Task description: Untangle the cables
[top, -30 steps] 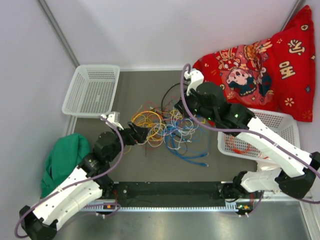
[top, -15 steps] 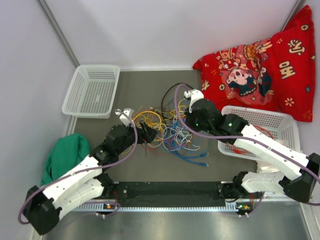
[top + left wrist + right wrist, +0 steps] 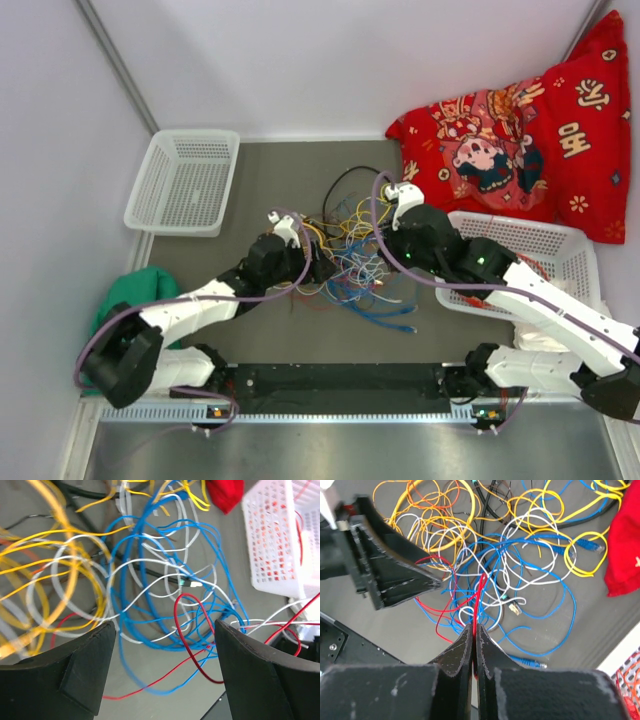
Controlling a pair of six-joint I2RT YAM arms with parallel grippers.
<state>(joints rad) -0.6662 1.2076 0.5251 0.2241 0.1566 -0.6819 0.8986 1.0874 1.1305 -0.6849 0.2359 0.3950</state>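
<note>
The cables point(image 3: 345, 250) lie in one tangled heap of yellow, orange, blue, white, red and black loops mid-table. My right gripper point(image 3: 475, 628) is shut on a red cable point(image 3: 479, 592) that runs up out of the heap; in the top view the gripper point(image 3: 385, 268) sits over the heap's right side. My left gripper point(image 3: 165, 672) is open and empty, low over blue cables point(image 3: 150, 595) and a red loop point(image 3: 187, 630), at the heap's left side in the top view point(image 3: 318, 266). The left gripper's fingers point(image 3: 395, 582) also show in the right wrist view.
A white basket point(image 3: 185, 180) stands at the back left. Another white basket point(image 3: 560, 240) at the right holds orange and red wires. A red patterned cushion point(image 3: 520, 130) lies at the back right, and a green cloth point(image 3: 130, 310) at the near left.
My left arm has reached right, bringing its gripper into the heap's left side. My right gripper has come nearer and lower over the heap's right side.
</note>
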